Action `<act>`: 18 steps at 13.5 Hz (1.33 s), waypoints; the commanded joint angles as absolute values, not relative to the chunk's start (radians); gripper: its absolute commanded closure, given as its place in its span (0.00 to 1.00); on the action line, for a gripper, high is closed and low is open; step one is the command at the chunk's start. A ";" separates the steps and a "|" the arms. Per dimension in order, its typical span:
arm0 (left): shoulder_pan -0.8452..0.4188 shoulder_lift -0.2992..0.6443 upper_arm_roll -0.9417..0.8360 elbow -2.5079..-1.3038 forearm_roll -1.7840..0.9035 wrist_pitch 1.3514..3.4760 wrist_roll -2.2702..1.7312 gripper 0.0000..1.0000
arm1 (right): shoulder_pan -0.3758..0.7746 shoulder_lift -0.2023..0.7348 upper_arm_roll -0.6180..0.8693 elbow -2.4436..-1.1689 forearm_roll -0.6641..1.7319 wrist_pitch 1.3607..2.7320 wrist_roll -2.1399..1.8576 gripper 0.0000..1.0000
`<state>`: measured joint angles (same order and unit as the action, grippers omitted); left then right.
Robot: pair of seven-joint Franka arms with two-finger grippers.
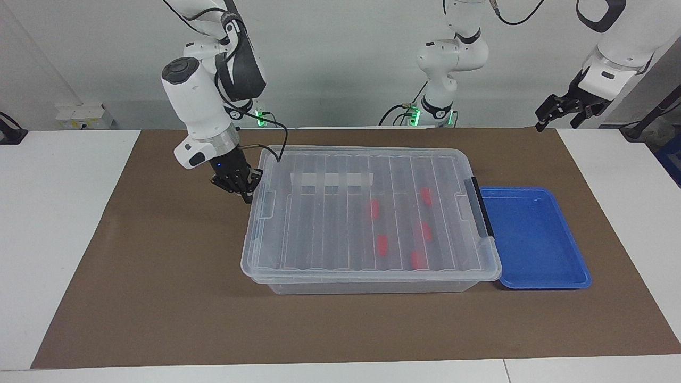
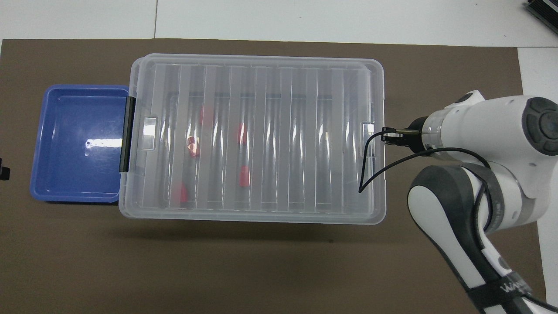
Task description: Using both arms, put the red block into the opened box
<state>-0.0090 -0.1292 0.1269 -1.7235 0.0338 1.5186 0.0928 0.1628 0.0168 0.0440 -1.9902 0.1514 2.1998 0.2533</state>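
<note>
The clear box stands mid-table with its ribbed lid lying over the whole top. Several red blocks, such as one near the black handle, lie inside and show dimly through the lid. My right gripper is shut, its tips against the lid's edge at the right arm's end. My left gripper hangs open and empty, high over the table's left-arm end, past the tray.
A shallow blue tray with nothing in it sits against the box's handle end. A brown mat covers the table under everything. The right arm's black cable droops over the lid's edge.
</note>
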 commanded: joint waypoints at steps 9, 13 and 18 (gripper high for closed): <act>-0.015 -0.109 0.106 -1.713 0.046 1.508 0.109 0.00 | 0.075 -0.032 0.032 -1.940 0.105 2.088 0.264 0.00; -0.014 -0.117 0.107 -1.720 0.046 1.502 0.107 0.00 | 0.019 -0.054 0.029 -1.863 0.009 1.927 0.273 0.00; -0.012 -0.117 0.106 -1.721 0.046 1.508 0.110 0.00 | -0.017 -0.032 0.029 -1.660 -0.051 1.706 0.272 0.00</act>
